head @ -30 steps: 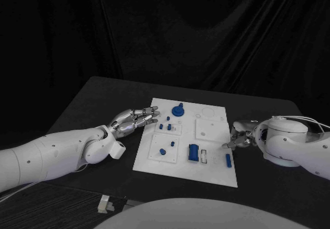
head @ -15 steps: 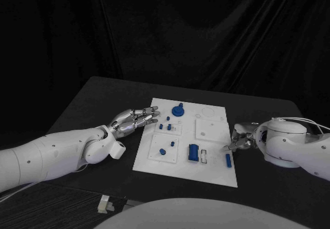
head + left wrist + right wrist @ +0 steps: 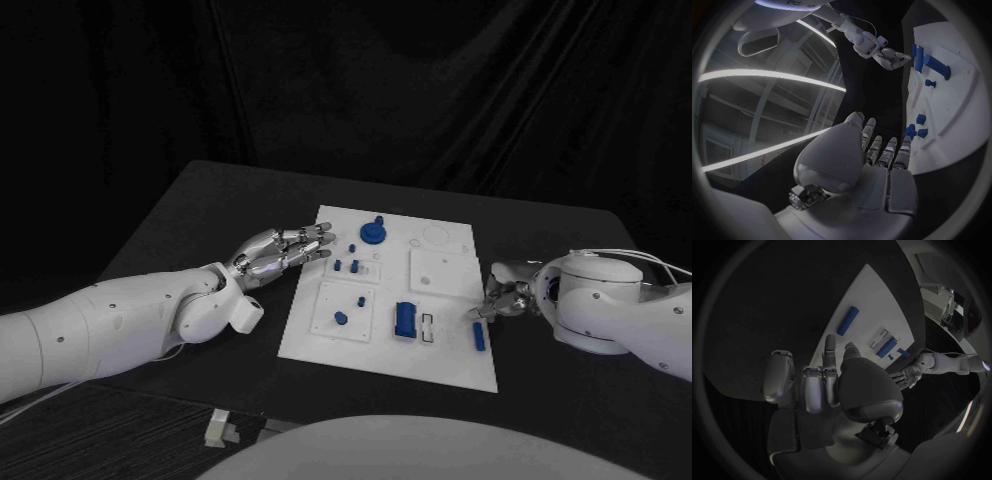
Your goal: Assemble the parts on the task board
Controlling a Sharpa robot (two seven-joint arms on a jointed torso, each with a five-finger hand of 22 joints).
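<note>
The white task board (image 3: pixel 447 268) lies in the middle of the black table. On it stand a blue round knob (image 3: pixel 374 234), small blue pegs (image 3: pixel 346 265), a blue block (image 3: pixel 405 318) and a long blue bar (image 3: pixel 479 336) near its right edge. My left hand (image 3: pixel 281 250) is held up over the board's left edge, fingers straight, holding nothing; the left wrist view shows its fingertips (image 3: pixel 904 145) beside the pegs (image 3: pixel 918 120). My right hand (image 3: pixel 503 288) sits at the board's right edge with fingers curled in, just beyond the bar. The right wrist view shows this hand (image 3: pixel 829 385) apart from the bar (image 3: pixel 848 320).
A small white object (image 3: pixel 219 428) lies at the near left, off the table. Bare black table (image 3: pixel 216 215) stretches to the left of the board and behind it. Dark curtains hang at the back.
My right arm and hand have crept slightly nearer and toward the board's right edge. The left hand and the parts have not moved.
</note>
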